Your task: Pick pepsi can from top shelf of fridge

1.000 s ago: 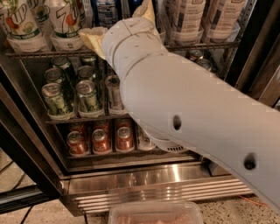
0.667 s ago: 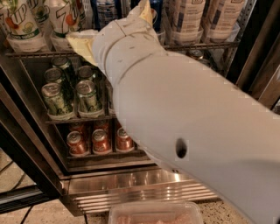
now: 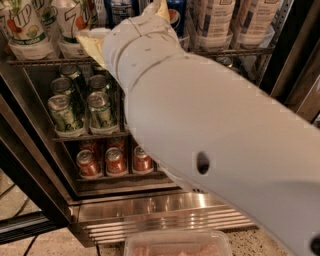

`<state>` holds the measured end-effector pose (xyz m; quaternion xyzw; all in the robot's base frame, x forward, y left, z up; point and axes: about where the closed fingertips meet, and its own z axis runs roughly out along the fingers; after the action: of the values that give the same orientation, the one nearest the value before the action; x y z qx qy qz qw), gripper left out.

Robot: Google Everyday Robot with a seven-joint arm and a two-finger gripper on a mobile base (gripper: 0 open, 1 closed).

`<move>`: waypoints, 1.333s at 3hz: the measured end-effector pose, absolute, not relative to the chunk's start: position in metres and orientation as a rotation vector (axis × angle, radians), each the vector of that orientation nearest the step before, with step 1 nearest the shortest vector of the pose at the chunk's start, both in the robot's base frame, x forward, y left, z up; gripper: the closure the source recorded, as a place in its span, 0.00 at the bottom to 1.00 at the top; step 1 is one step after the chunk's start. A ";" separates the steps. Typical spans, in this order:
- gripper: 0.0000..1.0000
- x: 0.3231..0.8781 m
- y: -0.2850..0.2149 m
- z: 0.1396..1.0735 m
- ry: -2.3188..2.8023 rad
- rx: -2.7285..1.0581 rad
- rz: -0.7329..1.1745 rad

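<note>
The fridge stands open in front of me. Its top shelf is a wire rack with 7UP bottles at the left and white bottles at the right. The pepsi can, dark blue with white print, stands at the top middle, mostly cut off by the frame edge. A like blue can with a globe logo stands right of it. My gripper reaches into the top shelf with its open fingers either side of the left blue can, and my white arm hides most of it.
A lower rack holds green cans, and the rack below it holds red cans. The black door frame runs down the left. A clear plastic tray lies at the bottom edge.
My arm has pushed further forward and left toward the top shelf, filling more of the view and hiding more of the lower racks.
</note>
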<state>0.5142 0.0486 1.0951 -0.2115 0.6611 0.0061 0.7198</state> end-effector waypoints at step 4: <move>0.37 0.547 0.059 1.081 1.464 -0.450 0.025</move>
<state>0.5472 0.0595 1.0812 -0.2038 0.6626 0.0114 0.7206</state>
